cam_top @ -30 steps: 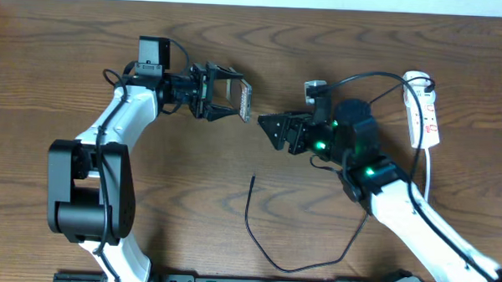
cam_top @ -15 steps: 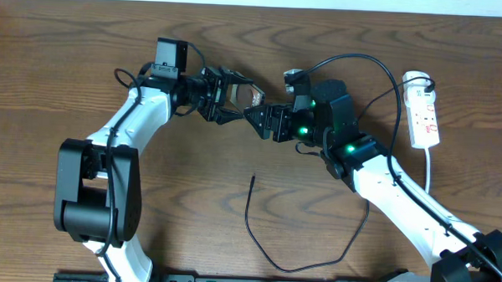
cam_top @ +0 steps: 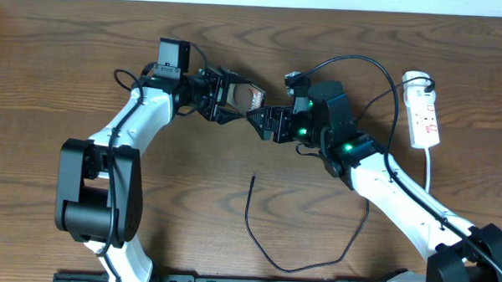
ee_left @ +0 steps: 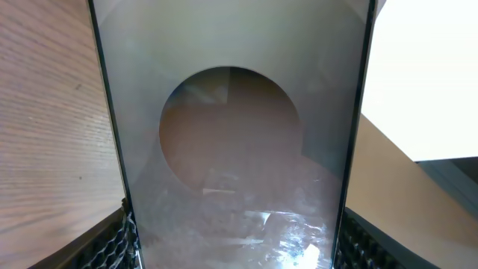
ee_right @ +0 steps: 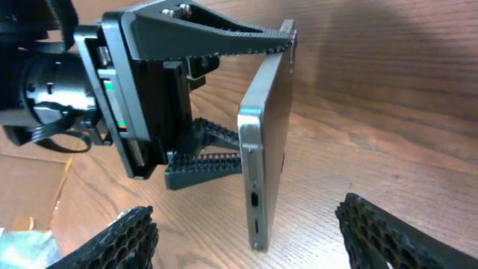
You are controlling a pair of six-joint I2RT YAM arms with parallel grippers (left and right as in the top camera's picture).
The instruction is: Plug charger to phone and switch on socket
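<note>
My left gripper (cam_top: 236, 99) is shut on the phone (cam_top: 251, 97) and holds it on edge above the table. In the left wrist view the phone (ee_left: 231, 149) fills the frame between the two fingers (ee_left: 231, 243). My right gripper (cam_top: 262, 125) is open and empty, right next to the phone. In the right wrist view its fingers (ee_right: 258, 243) flank the phone's bottom edge with the port (ee_right: 258, 175). The charger (cam_top: 256, 237), a thin black cable, lies loose on the table, its tip (cam_top: 254, 178) pointing away from me. The socket (cam_top: 424, 113) lies at the far right.
The socket's white cord (cam_top: 428, 176) runs down the right side. A thicker black cable (cam_top: 379, 78) arcs over the right arm. The left gripper's body (ee_right: 142, 97) fills the upper left of the right wrist view.
The left arm carried the phone rightward and turned it. The right arm swung left, bringing its open gripper up to the phone's end. Little moved in the last half second.
</note>
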